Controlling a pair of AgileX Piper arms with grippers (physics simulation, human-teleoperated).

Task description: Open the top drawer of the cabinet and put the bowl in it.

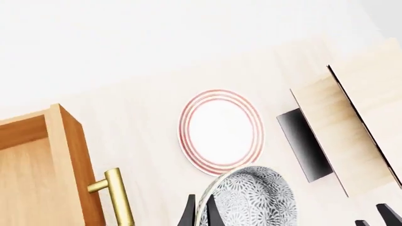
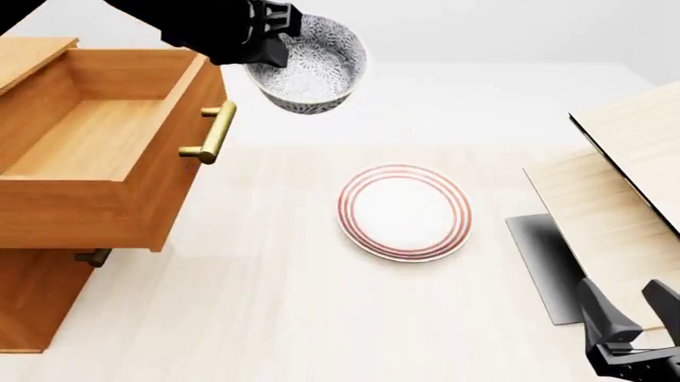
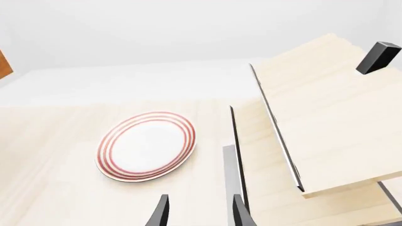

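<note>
Matt orange-brown wood drawer, shiny brass handle, glossy speckled bowl, glazed plate, pale wood table.

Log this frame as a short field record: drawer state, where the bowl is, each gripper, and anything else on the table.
top drawer: pulled open, nothing visible inside
bowl: held in the air, right of the drawer's front, not yet over it
left gripper: jaws shut on the bowl's rim
right gripper: jaws open, holding nothing, low at the table's near right
plate: flat on the table, mid-table
pale wood structure: at the right edge
</note>
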